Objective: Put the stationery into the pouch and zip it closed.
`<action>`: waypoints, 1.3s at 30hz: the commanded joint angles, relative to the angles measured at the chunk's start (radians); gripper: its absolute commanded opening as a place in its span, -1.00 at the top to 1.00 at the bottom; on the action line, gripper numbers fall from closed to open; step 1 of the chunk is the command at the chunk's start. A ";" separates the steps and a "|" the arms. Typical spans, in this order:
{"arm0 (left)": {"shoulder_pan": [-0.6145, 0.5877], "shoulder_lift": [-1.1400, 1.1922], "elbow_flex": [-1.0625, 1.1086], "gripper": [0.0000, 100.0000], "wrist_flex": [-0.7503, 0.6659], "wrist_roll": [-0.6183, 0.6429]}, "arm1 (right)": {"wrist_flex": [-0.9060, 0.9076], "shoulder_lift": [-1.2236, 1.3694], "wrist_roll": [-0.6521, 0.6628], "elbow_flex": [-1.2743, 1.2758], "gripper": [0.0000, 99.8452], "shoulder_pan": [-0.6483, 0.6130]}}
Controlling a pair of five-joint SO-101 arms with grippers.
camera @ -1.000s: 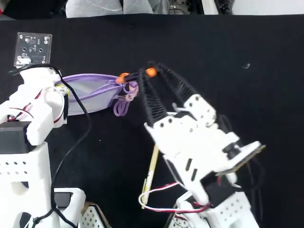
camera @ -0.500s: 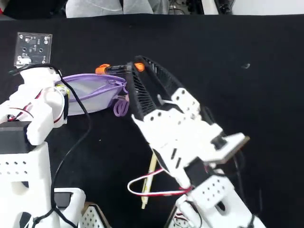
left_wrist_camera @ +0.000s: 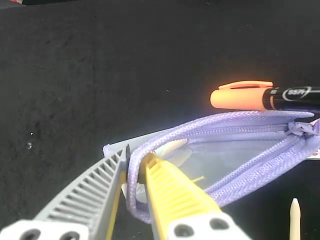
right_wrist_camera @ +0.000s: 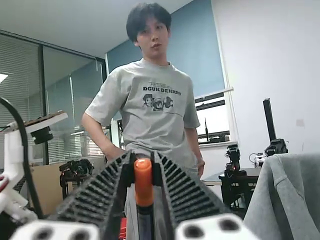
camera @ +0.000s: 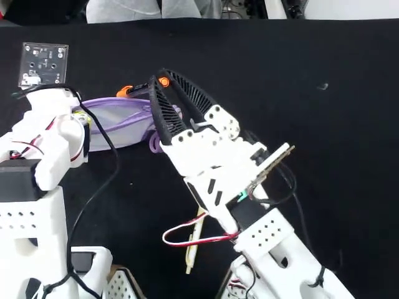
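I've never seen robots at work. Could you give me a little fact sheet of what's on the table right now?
Pouch: purple, unzipped, lying on the black table
Marker: orange cap, beside the pouch's mouth, not inside
Pencil: on the table, partly under the right arm
Left gripper: shut on the pouch's rim
Right gripper: shut on the marker

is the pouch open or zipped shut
Open: the pouch gapes, zipper edges apart, the left gripper pinching one edge. The marker is outside it.
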 commanded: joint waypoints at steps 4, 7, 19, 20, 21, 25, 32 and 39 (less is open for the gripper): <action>0.036 0.015 0.045 0.94 0.006 0.014 | 0.014 -0.168 -0.015 -0.056 0.98 0.017; 0.036 0.015 0.045 0.94 0.006 0.014 | 0.101 -0.242 -0.015 -0.062 0.98 0.017; 0.028 0.015 0.045 0.94 0.006 0.014 | 0.178 -0.223 -0.107 -0.059 0.98 0.017; 0.028 0.015 0.045 0.94 0.006 0.014 | 0.180 -0.211 -0.107 -0.054 0.98 0.017; 0.028 0.015 0.045 0.94 0.006 0.014 | 0.181 -0.197 -0.104 -0.053 0.98 0.017; 0.028 0.015 0.045 0.94 0.006 0.014 | 0.176 -0.140 -0.101 -0.051 0.98 0.020; 0.027 0.015 0.045 0.94 0.008 0.014 | 0.181 0.016 -0.100 -0.076 0.97 0.017; 0.027 0.015 0.045 0.94 0.009 0.014 | 0.183 0.107 -0.103 -0.093 0.65 -0.023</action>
